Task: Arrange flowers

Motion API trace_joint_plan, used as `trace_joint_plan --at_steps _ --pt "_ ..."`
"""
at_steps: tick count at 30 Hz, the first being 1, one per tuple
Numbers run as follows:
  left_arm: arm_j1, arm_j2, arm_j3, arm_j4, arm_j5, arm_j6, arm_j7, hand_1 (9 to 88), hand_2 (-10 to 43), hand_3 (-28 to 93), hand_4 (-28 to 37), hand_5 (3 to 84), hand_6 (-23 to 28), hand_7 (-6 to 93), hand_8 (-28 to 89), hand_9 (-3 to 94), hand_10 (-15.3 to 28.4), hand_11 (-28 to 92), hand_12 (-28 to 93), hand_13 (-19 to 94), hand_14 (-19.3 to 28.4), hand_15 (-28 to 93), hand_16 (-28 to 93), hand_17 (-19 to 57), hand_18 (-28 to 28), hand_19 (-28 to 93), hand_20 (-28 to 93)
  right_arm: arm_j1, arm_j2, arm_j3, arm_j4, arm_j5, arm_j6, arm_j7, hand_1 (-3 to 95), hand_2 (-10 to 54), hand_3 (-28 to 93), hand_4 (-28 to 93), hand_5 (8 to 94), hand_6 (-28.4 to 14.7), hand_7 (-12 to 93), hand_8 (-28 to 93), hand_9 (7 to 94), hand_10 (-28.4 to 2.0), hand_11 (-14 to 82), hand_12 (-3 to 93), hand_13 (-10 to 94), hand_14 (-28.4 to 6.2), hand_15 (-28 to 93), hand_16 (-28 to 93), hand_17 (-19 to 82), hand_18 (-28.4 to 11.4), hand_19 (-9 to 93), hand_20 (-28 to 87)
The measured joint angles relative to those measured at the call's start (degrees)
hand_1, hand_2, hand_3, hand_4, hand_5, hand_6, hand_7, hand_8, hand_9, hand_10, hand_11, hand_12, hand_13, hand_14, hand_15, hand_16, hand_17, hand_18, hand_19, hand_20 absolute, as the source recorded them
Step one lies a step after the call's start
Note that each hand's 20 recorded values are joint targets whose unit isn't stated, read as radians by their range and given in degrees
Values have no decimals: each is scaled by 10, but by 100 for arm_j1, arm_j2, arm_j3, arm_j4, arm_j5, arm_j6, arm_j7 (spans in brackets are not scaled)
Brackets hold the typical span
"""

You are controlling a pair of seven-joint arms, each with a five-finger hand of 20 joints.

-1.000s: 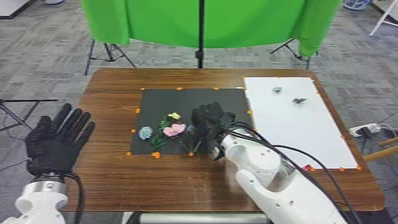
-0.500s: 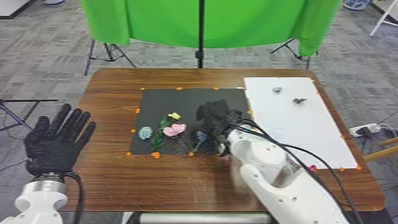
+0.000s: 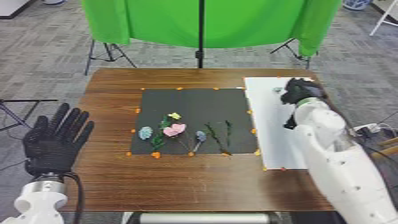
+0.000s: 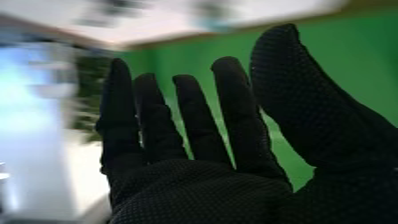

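Observation:
In the head view my right hand (image 3: 305,91) is over the far part of the white sheet, beside a small pale blue-green flower (image 3: 277,90). The right wrist view shows that right hand (image 4: 200,192) open, its fingers straight and holding nothing. On the black sheet lie a pale blue flower (image 3: 146,133), a yellow flower (image 3: 174,116), a pink flower (image 3: 174,130), a blue-grey flower (image 3: 201,136) and green stems (image 3: 228,132). My left hand (image 3: 55,145) rests open at the table's left side, palm and straight fingers showing.
The white sheet (image 3: 275,145) lies right of the black sheet (image 3: 182,100) on the brown table (image 3: 115,185). Orange tape pieces mark the sheets' edges. A green backdrop (image 3: 253,30) on stands is behind the table.
My right hand has left the black sheet and moved right and away to the white sheet. Green stems and the blue-grey flower are uncovered where it was. The left hand has stayed put.

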Motion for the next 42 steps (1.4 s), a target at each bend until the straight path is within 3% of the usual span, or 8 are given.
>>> trace_joint_plan --at_steps 10,14,18,22,26,34,38,42 --pt "-9 6 88 5 83 18 5 282 85 793 -283 440 81 101 -88 386 138 169 103 320 126 188 -18 -49 132 327 138 387 88 128 977 -33 127 -320 539 -95 758 -283 528 26 166 -137 511 -83 86 107 496 -101 155 187 234 -165 645 229" --pt "-24 15 153 5 78 40 -1 282 85 794 -283 441 81 101 -88 387 139 170 104 320 126 189 -18 -49 132 327 138 406 -3 120 1168 -135 70 -770 607 -95 624 -283 689 38 194 -57 690 -77 106 156 608 -77 209 240 253 -172 691 317" --pt "-46 21 207 11 77 53 -16 282 86 794 -283 441 81 101 -89 387 138 171 103 320 126 189 -19 -49 132 326 138 445 -40 89 1182 -365 201 -772 630 -95 622 -282 787 29 264 6 843 -88 56 329 688 -52 205 397 274 -176 725 377" --pt "-57 34 210 14 77 54 -29 282 86 794 -283 441 81 101 -89 386 138 171 103 320 125 189 -19 -49 132 327 139 322 -19 -47 1135 -258 786 -689 625 -95 638 -283 793 26 261 11 854 -89 54 342 694 -52 203 406 278 -178 733 386" --pt "-63 57 197 18 78 53 -39 282 86 793 -283 441 81 102 -89 387 139 171 103 320 125 190 -19 -49 133 328 139 -131 173 -154 463 -46 1274 -737 614 -95 660 -283 795 24 259 11 853 -92 50 342 696 -53 204 410 279 -181 735 389" --pt "-63 66 168 18 140 57 -67 286 88 795 -283 442 81 103 -89 387 139 171 103 320 125 190 -19 -49 133 329 139 -625 596 -810 -1116 -93 1211 -1758 603 -95 682 -283 790 20 263 16 842 -94 49 341 679 -55 206 404 274 -181 736 390" --pt "-75 69 159 19 197 57 -72 285 87 795 -283 442 81 102 -90 387 138 171 103 320 125 191 -19 -49 133 330 139 -445 508 -1398 -1224 -529 1161 -2582 605 -95 680 -283 790 20 264 14 836 -95 46 337 676 -56 209 402 273 -182 736 391" --pt "-150 69 184 40 199 56 -84 289 89 795 -283 442 81 103 -89 387 138 171 103 321 125 191 -19 -49 133 329 138 -140 220 -1893 -1000 -542 1045 -2688 605 -95 680 -283 790 19 265 12 833 -95 46 333 676 -57 212 399 273 -183 737 393"
